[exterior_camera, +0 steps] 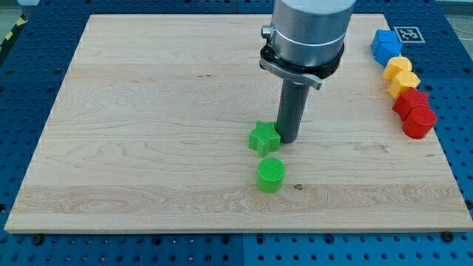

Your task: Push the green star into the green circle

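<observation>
The green star (263,138) lies near the middle of the wooden board (148,111). The green circle (271,174) lies just below it toward the view's bottom, with a small gap between the two. My tip (288,140) stands right beside the star's right side, touching or nearly touching it, and above-right of the circle.
At the board's right edge lies a column of blocks: two blue blocks (386,45) at the top, two yellow blocks (401,76) below it, then two red blocks (414,112). A tag marker (406,34) sits at the top right corner.
</observation>
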